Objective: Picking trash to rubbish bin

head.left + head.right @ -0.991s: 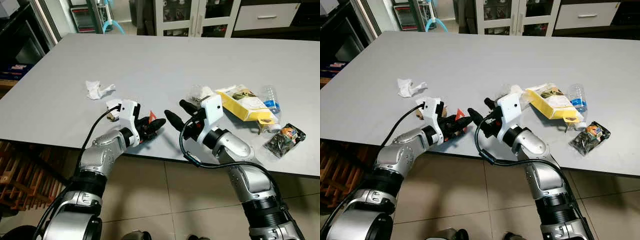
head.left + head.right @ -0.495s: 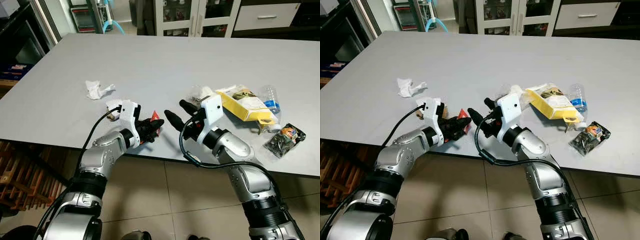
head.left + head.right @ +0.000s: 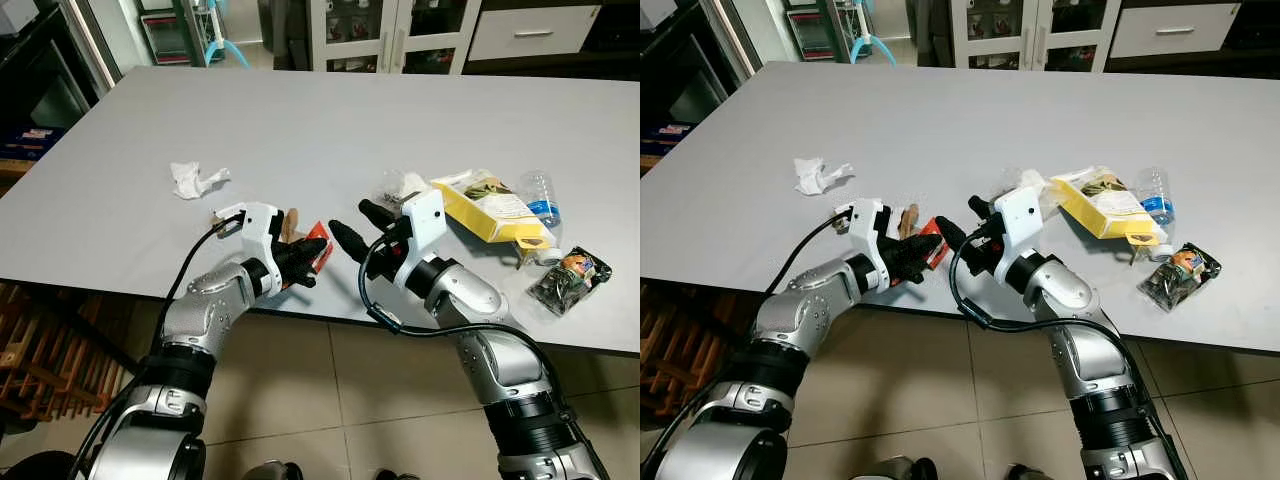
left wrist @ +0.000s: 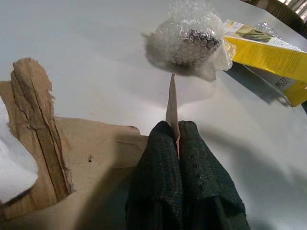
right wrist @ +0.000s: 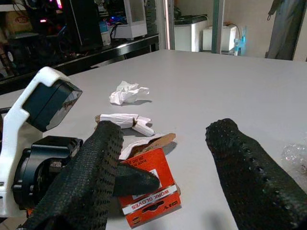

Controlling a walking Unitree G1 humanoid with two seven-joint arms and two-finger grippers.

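Got my left pincer (image 3: 305,262) clenched on the red card (image 5: 149,191), a flat "work gloves" packaging piece, pinched edge-on right at my fingertips over the near edge of the desk (image 3: 330,120). Torn brown cardboard (image 4: 41,129) lies just behind and beside my left pincer. My right pincer (image 3: 353,226) hangs just across from the card with its fingers spread wide, gripping nothing.

My read on handling: the card looks featherlight and thin, stiff enough to hold shape but bendy (and probably slick on the printed face), so a grip deeper in from the edge seems safer than a tip pinch. Beyond my right pincer sit the bubble wrap wad (image 4: 189,38), the yellow box (image 3: 490,208) and a plastic bottle (image 3: 540,195). The crumpled tissue (image 3: 195,178) is well off past my left pincer.
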